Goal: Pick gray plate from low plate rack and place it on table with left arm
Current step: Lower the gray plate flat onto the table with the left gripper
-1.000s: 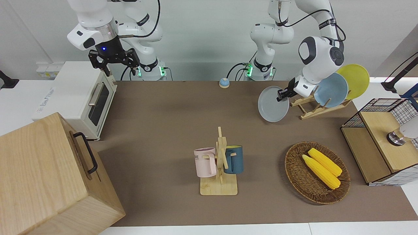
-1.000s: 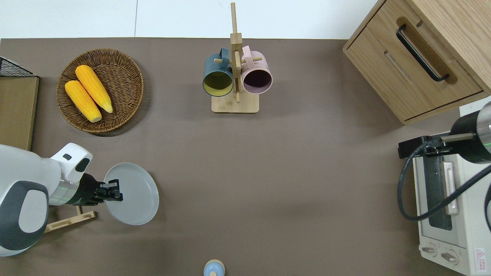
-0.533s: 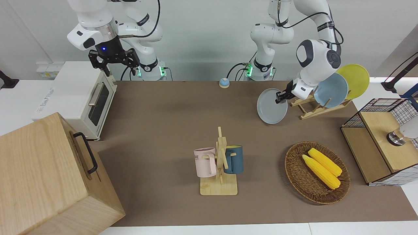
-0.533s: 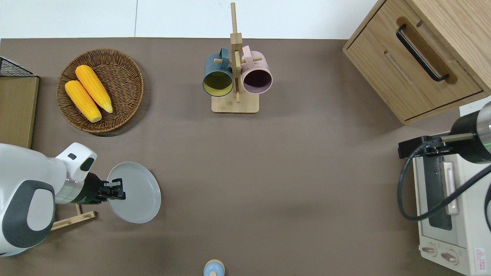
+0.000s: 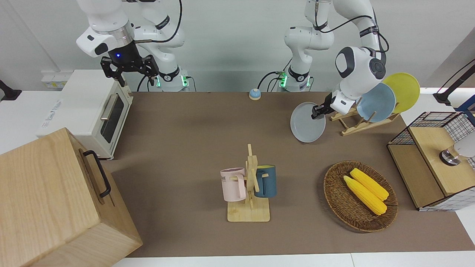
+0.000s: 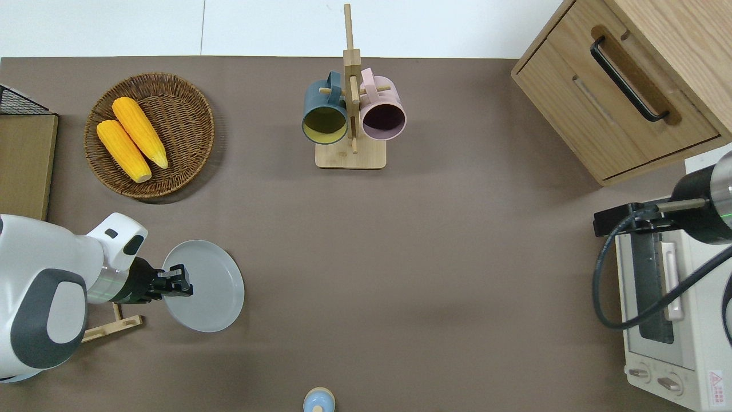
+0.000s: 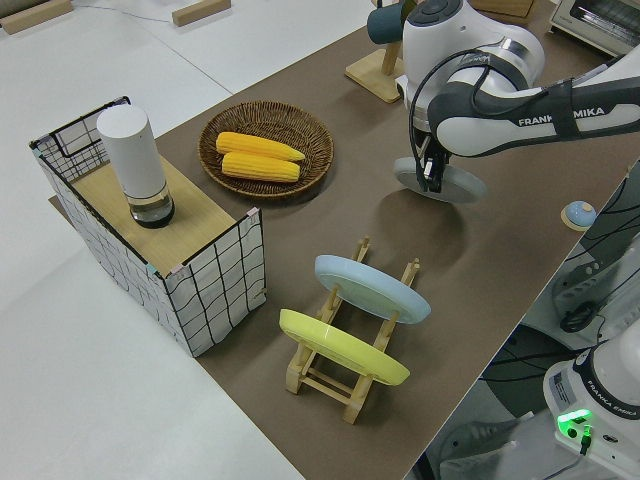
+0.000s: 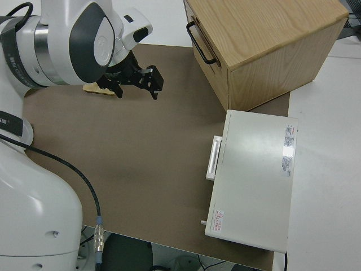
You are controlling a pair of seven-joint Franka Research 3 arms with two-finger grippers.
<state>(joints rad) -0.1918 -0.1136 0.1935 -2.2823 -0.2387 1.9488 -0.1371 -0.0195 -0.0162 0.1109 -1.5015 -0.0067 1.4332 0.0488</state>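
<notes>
My left gripper (image 5: 318, 111) is opening at the rim of the gray plate (image 5: 307, 125), which is tilted in the air, over the table (image 5: 185, 129) beside the low plate rack (image 5: 355, 127). The plate is off the rack, on the side toward the table's middle. The overhead view shows the left gripper (image 6: 182, 284) on the gray plate's (image 6: 210, 289) rack-side edge, with one end of the rack (image 6: 108, 329) showing under the arm. The left side view shows the plate (image 7: 452, 186) low above the matting. The right arm is parked, its gripper (image 5: 128, 70) open.
A light blue plate (image 5: 375, 102) and a yellow plate (image 5: 404, 91) stand in the rack. A mug stand (image 5: 249, 193), a wicker basket (image 5: 328, 185) with corn, a wire crate (image 5: 430, 163), a toaster oven (image 5: 85, 107), a wooden cabinet (image 5: 52, 200) and a small blue knob (image 5: 254, 94) are on the table.
My left gripper has lowered the gray plate a little and is now opening. The right arm has not moved.
</notes>
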